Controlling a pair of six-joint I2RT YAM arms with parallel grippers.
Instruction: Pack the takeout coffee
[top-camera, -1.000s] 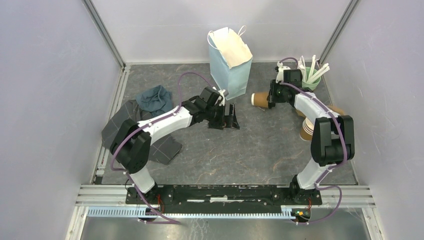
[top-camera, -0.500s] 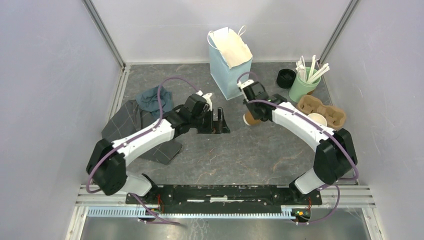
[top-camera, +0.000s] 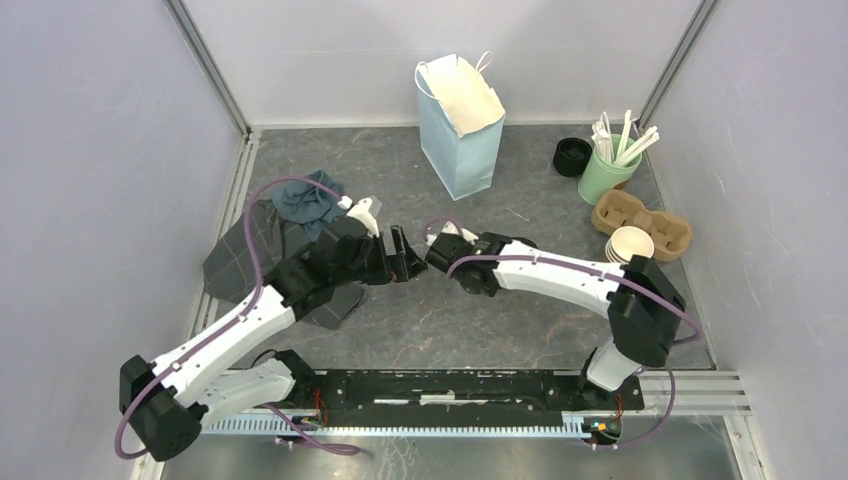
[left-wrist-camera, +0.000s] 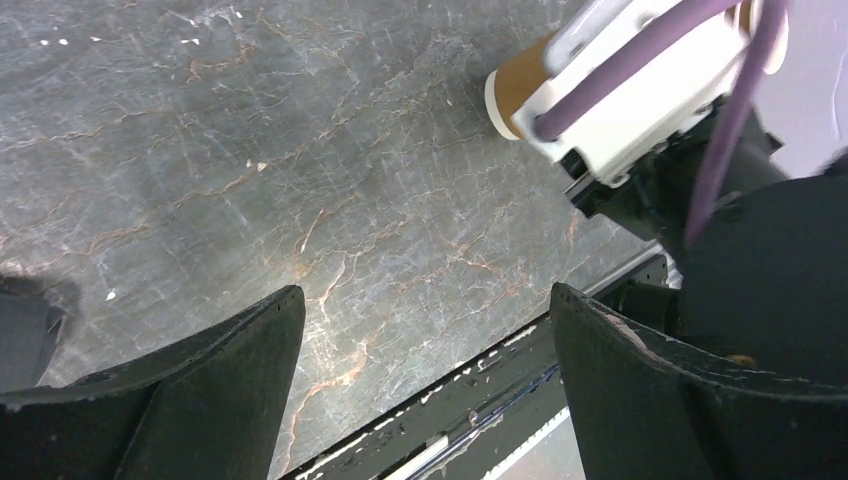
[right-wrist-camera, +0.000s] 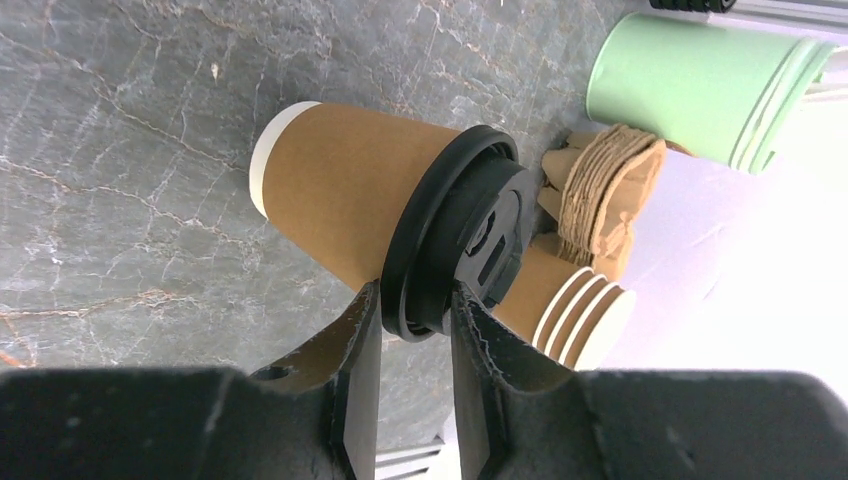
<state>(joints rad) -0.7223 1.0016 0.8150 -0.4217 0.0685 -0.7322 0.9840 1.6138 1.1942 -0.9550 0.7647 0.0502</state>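
The takeout coffee (right-wrist-camera: 340, 195), a brown kraft cup with a black lid (right-wrist-camera: 460, 235), lies tilted in the right wrist view. My right gripper (right-wrist-camera: 415, 320) is shut on the lid's rim and the cup rests on the table. In the top view the right gripper (top-camera: 440, 255) is at the table's middle and hides the cup. The cup's cream base (left-wrist-camera: 512, 88) shows in the left wrist view. My left gripper (left-wrist-camera: 425, 330) is open and empty. It sits just left of the right gripper in the top view (top-camera: 400, 262).
A light blue paper bag (top-camera: 460, 125) stands open at the back. A green cup of utensils (top-camera: 606, 172), a small black container (top-camera: 572, 156), the pulp carrier (top-camera: 645, 220) and a stack of lidless cups (top-camera: 630, 243) sit at the right. Cloths (top-camera: 305, 200) lie at the left.
My right gripper has carried the coffee from the back right to the middle of the table. My left arm has drawn back toward the near left, still open.
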